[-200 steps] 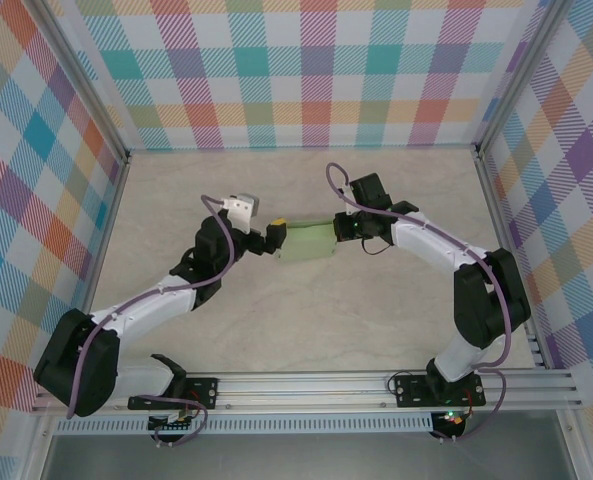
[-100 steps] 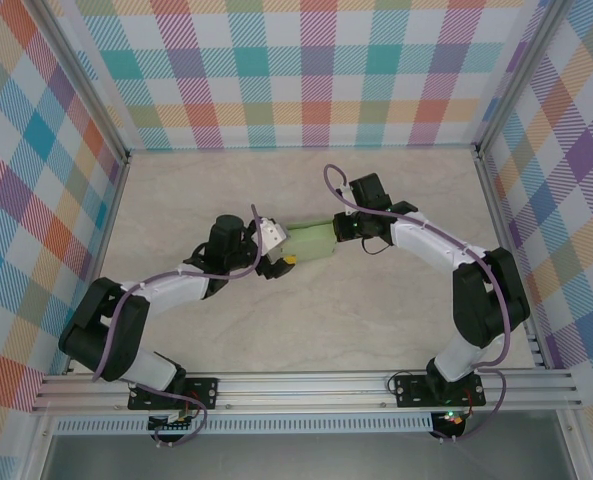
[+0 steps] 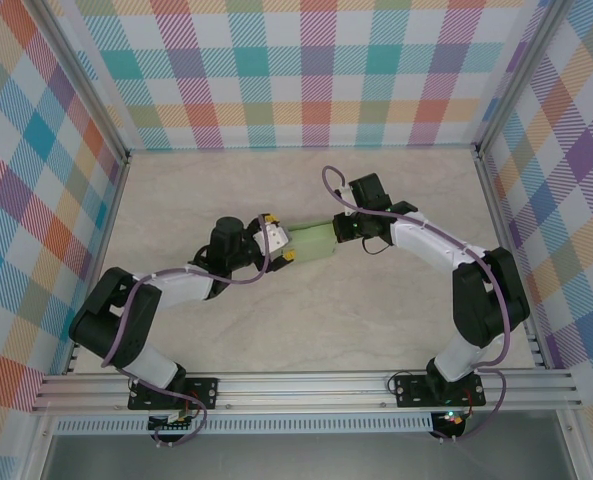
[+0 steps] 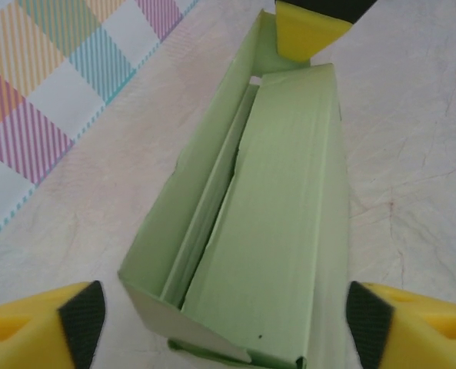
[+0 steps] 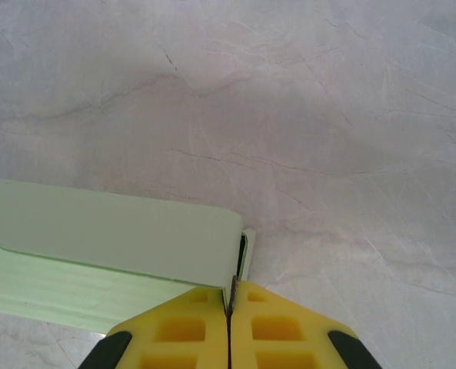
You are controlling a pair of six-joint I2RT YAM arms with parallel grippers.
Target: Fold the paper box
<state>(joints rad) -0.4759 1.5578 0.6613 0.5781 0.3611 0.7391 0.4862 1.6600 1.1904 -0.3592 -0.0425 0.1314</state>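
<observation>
The paper box (image 4: 274,231) looked light and crease-prone, best gripped at folded edges; right fingers (image 5: 189,330) clamped its end tab, left fingers (image 4: 35,323) stood apart astride it.

You're running a lab robot cell: plaid panels (image 3: 316,70) beyond your arms (image 3: 426,240), aluminium rail (image 3: 306,385) under their bases.

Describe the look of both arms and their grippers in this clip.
Both the left arm and the right arm have white links and bulky black joints, each with a purple cable looping along it. The left gripper and the right gripper have yellow fingers with black corner patches.
</observation>
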